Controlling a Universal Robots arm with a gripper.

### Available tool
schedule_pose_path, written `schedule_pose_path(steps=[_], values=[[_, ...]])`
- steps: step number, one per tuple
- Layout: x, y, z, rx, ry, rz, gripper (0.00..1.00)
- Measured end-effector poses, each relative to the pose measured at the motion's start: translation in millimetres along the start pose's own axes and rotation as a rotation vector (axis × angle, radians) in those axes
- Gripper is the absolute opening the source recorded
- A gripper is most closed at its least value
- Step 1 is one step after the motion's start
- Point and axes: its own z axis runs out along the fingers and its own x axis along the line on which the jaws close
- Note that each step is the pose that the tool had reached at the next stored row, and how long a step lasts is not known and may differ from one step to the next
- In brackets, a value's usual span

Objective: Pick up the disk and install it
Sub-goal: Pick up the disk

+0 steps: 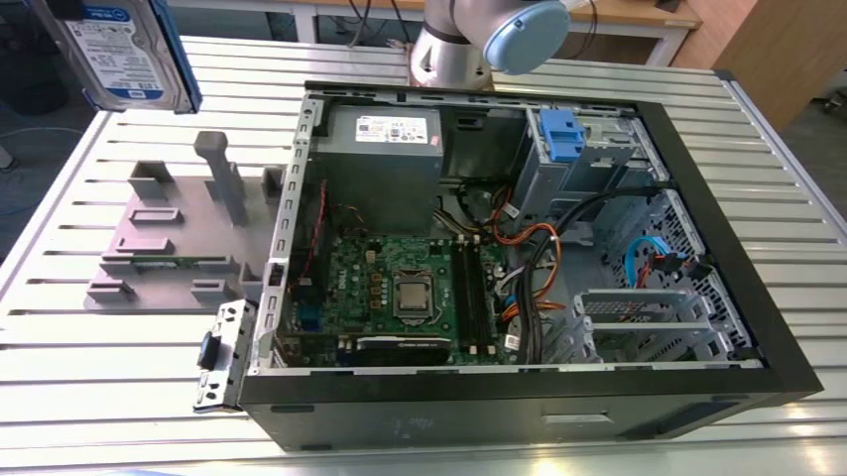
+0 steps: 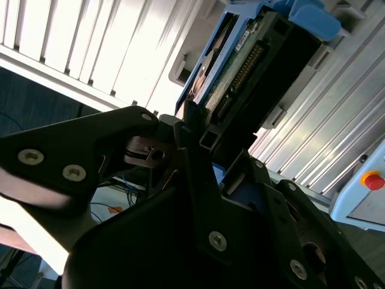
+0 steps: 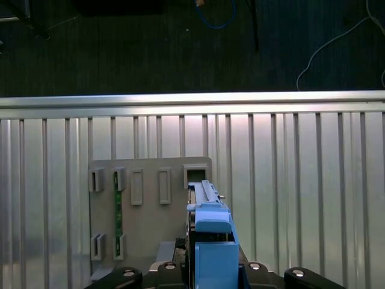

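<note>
arm: gripper (image 2: 192, 129) high above the grey stand (image 1: 173, 233)
grip: clamped on the disk (image 1: 122, 50)
disk: on edge, long axis pointing down toward the stand

Plenty of print on show here, and almost none of it readable. The disk (image 1: 119, 52), up at the exterior view's left, turns its white-and-blue label (image 1: 111, 38) to the camera: rows of dark print, but no word or number can be made out. Inside the computer case (image 1: 721, 208), the grey power supply box (image 1: 384, 174) carries a white sticker (image 1: 395, 127) with fine print, too small to tell. In the second wrist view there is a red button (image 2: 373, 179) on a yellow base, with no lettering legible.
</note>
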Motion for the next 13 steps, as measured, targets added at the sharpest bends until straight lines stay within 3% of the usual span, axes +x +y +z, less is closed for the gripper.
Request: schedule_pose_path(steps=[13], values=[[-0.1,0.0,-3.4,-0.0001,0.0000,0.000,0.36]])
